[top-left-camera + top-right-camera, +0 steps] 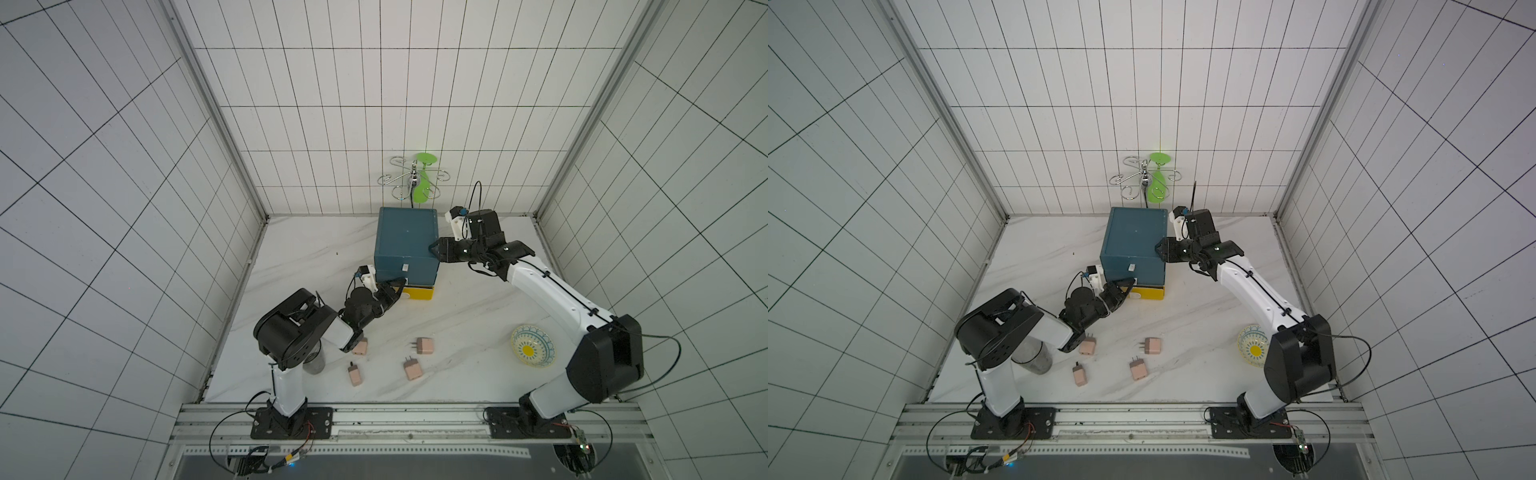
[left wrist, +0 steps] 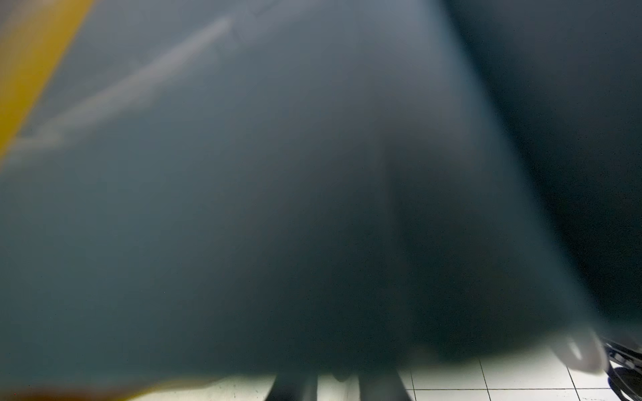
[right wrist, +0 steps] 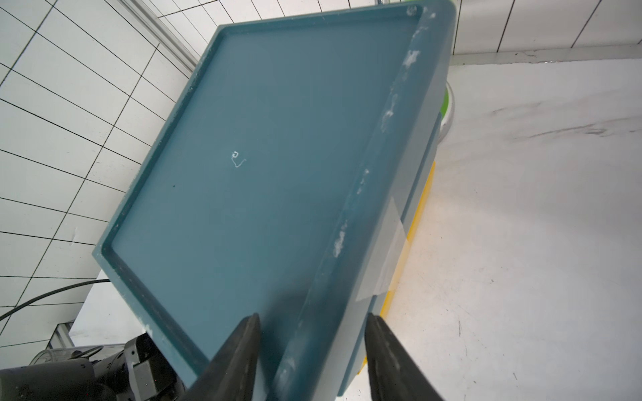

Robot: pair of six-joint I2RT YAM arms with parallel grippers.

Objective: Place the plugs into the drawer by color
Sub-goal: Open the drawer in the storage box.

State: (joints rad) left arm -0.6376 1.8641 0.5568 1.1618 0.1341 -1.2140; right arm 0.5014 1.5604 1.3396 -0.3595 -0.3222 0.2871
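Observation:
Several peach-pink plugs lie on the marble table: two near the left arm (image 1: 360, 346) (image 1: 355, 375) and two further right (image 1: 424, 345) (image 1: 411, 369). The drawer unit (image 1: 405, 237) is a teal box with a yellow bottom drawer (image 1: 422, 294) standing slightly out. My left gripper (image 1: 400, 286) is pressed against the teal front just above the yellow drawer. The left wrist view is a blur of teal, so its grip is unclear. My right gripper (image 3: 312, 319) straddles the unit's top right edge, jaws apart, one finger over the top, one at the right side face.
A yellow-and-blue patterned dish (image 1: 532, 347) sits on the table at the right, by the right arm. A chrome hook stand with a green piece (image 1: 415, 178) stands behind the unit. A grey cup (image 1: 314, 363) is under the left arm's elbow.

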